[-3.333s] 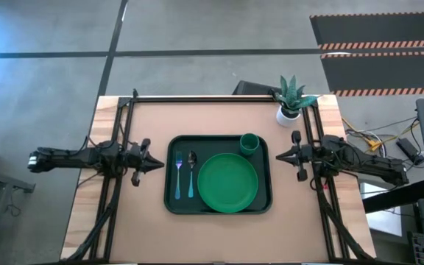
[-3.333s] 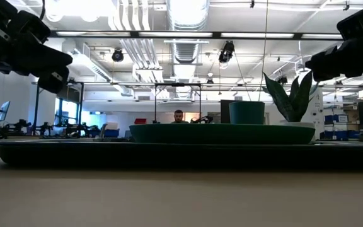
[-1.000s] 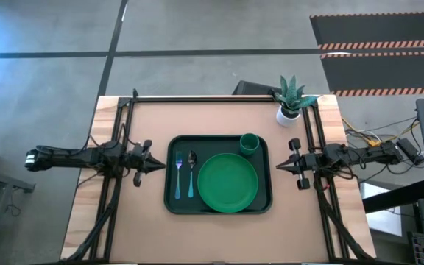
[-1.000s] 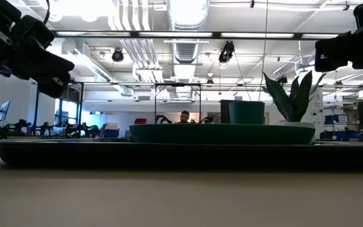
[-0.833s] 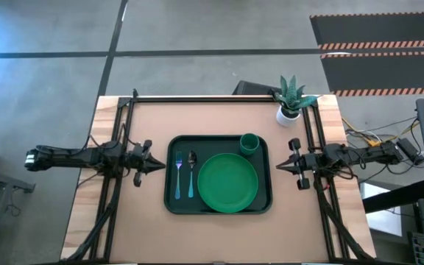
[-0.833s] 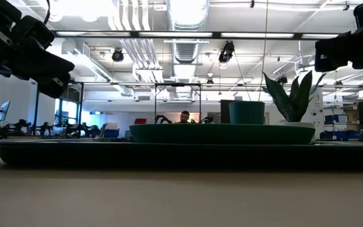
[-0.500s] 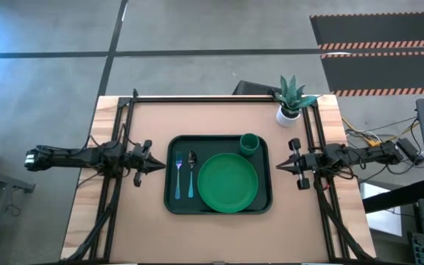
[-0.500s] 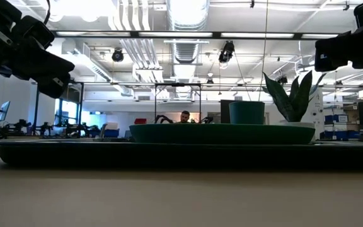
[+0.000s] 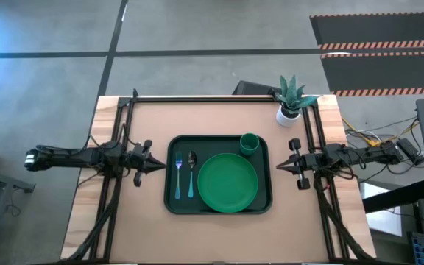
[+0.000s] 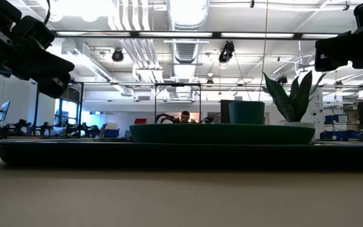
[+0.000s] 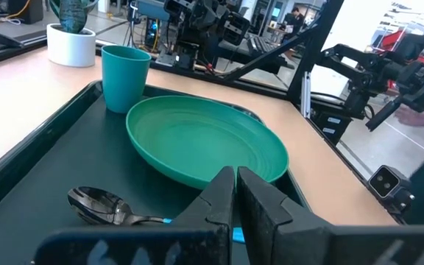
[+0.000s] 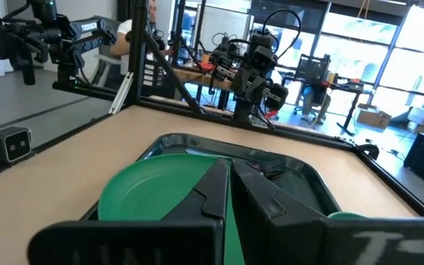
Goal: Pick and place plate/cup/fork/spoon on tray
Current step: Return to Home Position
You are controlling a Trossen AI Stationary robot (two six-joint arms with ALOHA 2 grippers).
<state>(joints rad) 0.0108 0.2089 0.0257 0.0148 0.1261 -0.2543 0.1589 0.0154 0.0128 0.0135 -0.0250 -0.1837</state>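
No movement; tray (image 9: 172,200) between closed grippers

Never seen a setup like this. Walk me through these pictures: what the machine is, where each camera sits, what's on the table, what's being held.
It is a robot with two dark arms at a table. One camera looks straight down, one sits at table height, and one rides on each wrist. On the table lies a dark green tray holding a plate, a cup, a fork and a spoon. A potted plant stands beyond the tray. The left gripper and right gripper wait beside the tray, shut and holding nothing.
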